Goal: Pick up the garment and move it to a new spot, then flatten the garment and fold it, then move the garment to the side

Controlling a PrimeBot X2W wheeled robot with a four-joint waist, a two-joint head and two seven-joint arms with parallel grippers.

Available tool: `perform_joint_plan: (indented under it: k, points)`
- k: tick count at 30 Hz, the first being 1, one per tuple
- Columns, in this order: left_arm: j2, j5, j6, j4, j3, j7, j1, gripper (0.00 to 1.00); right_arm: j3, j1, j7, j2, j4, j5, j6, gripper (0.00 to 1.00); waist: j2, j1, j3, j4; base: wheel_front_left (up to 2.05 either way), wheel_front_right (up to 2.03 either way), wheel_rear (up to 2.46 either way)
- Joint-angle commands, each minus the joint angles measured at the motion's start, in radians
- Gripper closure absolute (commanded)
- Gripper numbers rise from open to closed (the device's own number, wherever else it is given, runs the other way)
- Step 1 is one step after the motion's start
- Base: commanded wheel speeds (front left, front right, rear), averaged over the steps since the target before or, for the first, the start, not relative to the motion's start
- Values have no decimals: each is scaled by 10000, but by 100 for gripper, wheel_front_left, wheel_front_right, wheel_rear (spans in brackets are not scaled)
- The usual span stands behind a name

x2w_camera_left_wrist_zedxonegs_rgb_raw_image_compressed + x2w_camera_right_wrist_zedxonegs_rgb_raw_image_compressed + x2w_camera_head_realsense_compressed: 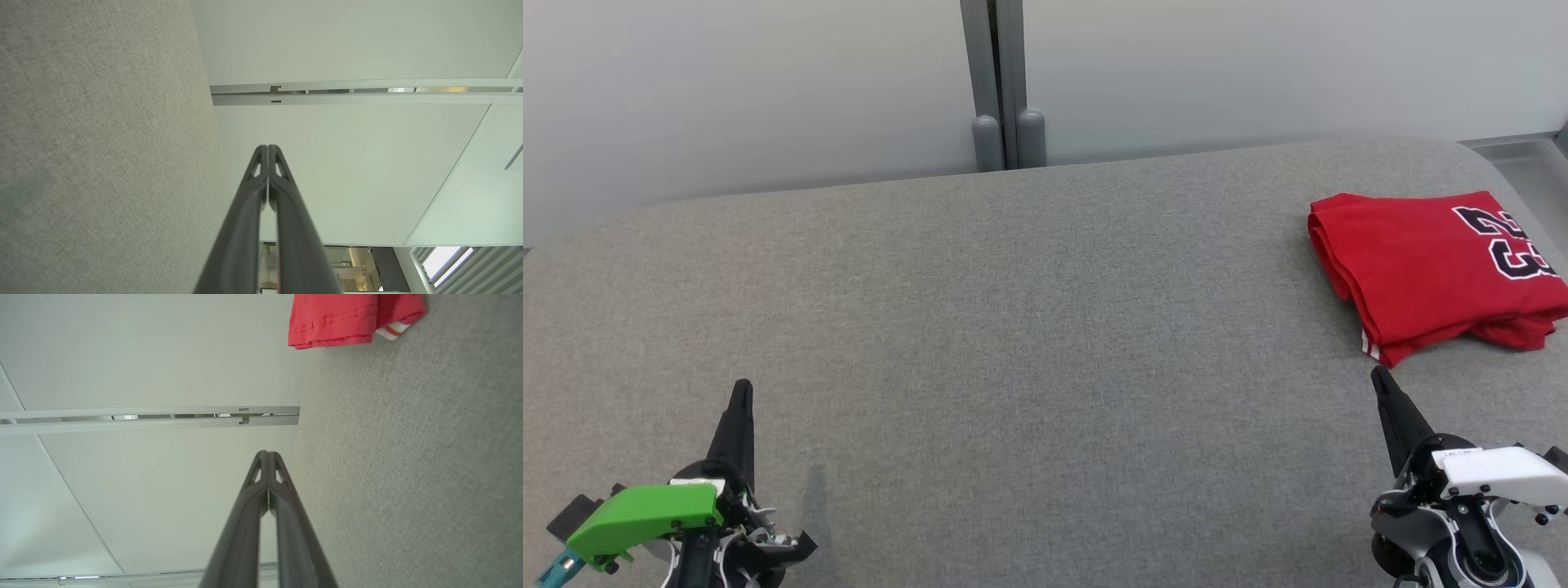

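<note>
1. L gripper (pixel 742 387) sits low left. Its fingers are pressed tight together w/ nothing between, pointing fwd over the desk (pixel 1029 327).
2. R gripper (pixel 1379 376) sits low right. Its fingers are likewise closed flat and empty, the tip near the garment (pixel 1413 269) but apart from it.
3. The desk has a gray fabric top. Pale wall panels (pixel 727 90) stand behind it, w/ a gray post (pixel 1001 90) at ctr.
4. The red garment lies folded at the desk's far right.
5. Its right side is cut off by the frame, and the black number (pixel 1507 241) is only partly readable.
</note>
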Motion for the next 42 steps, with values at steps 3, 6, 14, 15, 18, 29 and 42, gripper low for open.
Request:
perform_joint_plan:
  k: [3,6,14,15,18,29,42]
  points:
    - [14,57,-59,-9,40,8,-113,100,-17,-74,20,-56,-43,32,-7,100,0,0,0,0,0,0,0]
    - [11,60,-59,-9,40,11,-114,100,-17,-74,20,-56,-43,32,-7,100,0,0,0,0,0,0,0]
    - [7,57,-58,-9,45,17,-114,100,-17,-74,20,-56,-43,32,-7,100,0,0,0,0,0,0,0]
    - [7,58,-58,-9,46,18,-114,100,-17,-74,20,-56,-43,32,-8,100,0,0,0,0,0,0,0]
    - [6,59,-58,-9,46,20,-114,100,-17,-74,21,-56,-43,32,-8,100,0,0,0,0,0,0,0]
    - [2,65,-58,-9,52,27,-115,100,-17,-74,21,-54,-43,32,-7,100,0,0,0,0,0,0,0]
    - [-3,65,-58,-9,55,33,-116,100,-16,-74,19,-54,-44,32,-7,100,0,0,0,0,0,0,0]
